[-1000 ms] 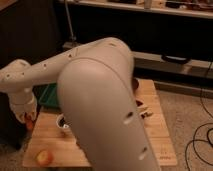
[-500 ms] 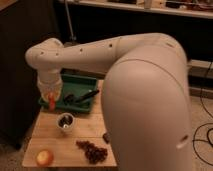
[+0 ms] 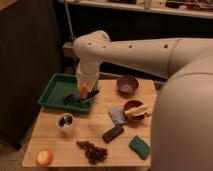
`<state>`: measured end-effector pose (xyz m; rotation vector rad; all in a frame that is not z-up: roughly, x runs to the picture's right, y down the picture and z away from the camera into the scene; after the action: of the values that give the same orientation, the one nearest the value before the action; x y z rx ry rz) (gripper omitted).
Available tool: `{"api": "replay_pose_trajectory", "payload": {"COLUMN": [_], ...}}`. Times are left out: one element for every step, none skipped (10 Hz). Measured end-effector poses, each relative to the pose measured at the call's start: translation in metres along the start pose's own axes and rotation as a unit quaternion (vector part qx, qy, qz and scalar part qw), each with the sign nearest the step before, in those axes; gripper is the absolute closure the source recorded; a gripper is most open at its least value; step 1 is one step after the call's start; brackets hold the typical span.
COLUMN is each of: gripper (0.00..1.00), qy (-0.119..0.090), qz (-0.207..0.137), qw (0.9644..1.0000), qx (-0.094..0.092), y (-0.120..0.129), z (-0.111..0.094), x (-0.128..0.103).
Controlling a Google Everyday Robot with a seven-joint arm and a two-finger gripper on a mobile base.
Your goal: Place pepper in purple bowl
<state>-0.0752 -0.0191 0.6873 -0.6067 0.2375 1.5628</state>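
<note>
My gripper (image 3: 85,93) hangs over the right part of the green tray (image 3: 54,92), below the white wrist. It is shut on the pepper (image 3: 83,88), a slender orange-red piece held upright between the fingers, high above the tray. The purple bowl (image 3: 127,85) stands on the wooden table to the right of the gripper, about a bowl's width away, with nothing in it. The arm's large white forearm fills the right side of the view and hides the table's right edge.
A red bowl (image 3: 135,109) with yellow contents and a blue cloth (image 3: 116,115) lie below the purple bowl. A small cup (image 3: 65,121), a dark bar (image 3: 113,133), grapes (image 3: 92,151), a green sponge (image 3: 139,146) and a round orange fruit (image 3: 44,158) sit toward the front. Dark items (image 3: 70,97) lie in the tray.
The arm has swung right across the table, carrying the pepper from the left edge to over the tray's right part, nearer the purple bowl. More of the table shows now.
</note>
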Motion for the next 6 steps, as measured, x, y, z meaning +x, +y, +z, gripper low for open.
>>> {"api": "replay_pose_trajectory", "payload": {"gripper": [1.0, 1.0, 1.0, 1.0, 1.0, 1.0], "qy": [-0.008, -0.015, -0.023, -0.029, -0.035, -0.042], "qz": [0.02, 0.04, 0.063, 0.082, 0.099, 0.12], "qw": [0.9998, 0.9991, 0.9977, 0.9962, 0.9944, 0.9918], "qx": [0.002, 0.004, 0.006, 0.008, 0.01, 0.013], "y": [-0.028, -0.056, -0.086, -0.111, -0.134, -0.162], "z": [-0.009, -0.017, -0.026, -0.033, -0.04, -0.048], "x": [-0.002, -0.002, 0.0, 0.003, 0.006, 0.01]}}
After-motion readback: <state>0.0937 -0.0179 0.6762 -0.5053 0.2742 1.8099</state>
